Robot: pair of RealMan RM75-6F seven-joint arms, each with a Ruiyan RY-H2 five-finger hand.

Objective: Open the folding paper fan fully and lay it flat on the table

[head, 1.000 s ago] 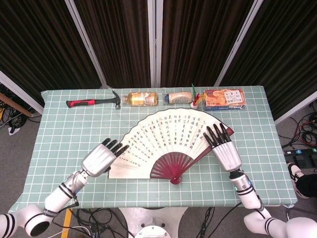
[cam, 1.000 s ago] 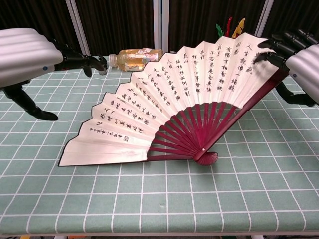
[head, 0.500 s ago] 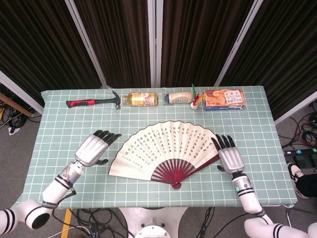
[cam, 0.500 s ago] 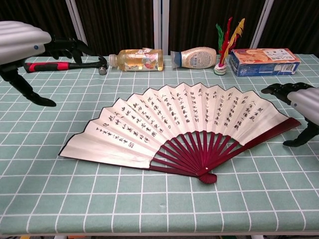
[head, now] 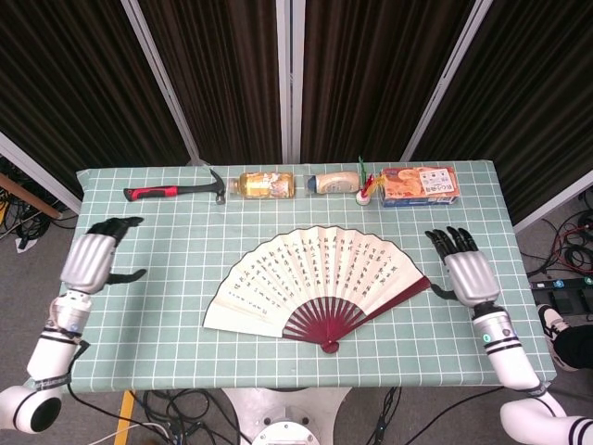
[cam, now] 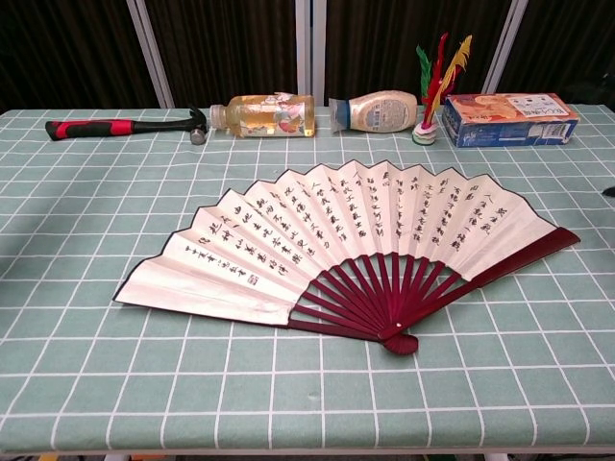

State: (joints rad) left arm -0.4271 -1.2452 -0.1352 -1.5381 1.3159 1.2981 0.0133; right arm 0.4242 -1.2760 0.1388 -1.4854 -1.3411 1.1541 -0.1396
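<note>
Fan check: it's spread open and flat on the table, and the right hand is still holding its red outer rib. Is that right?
Not quite. The fan is spread open and flat on the table, but the right hand holds nothing: the head view shows it open, beside the red outer rib with a gap of tablecloth between them. The left hand is also clear.

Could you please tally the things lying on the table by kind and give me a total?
Fan: 1
Hammer: 1
Bottles: 2, one amber and one pale
Shuttlecock: 1
Box: 1
Total: 6
</note>
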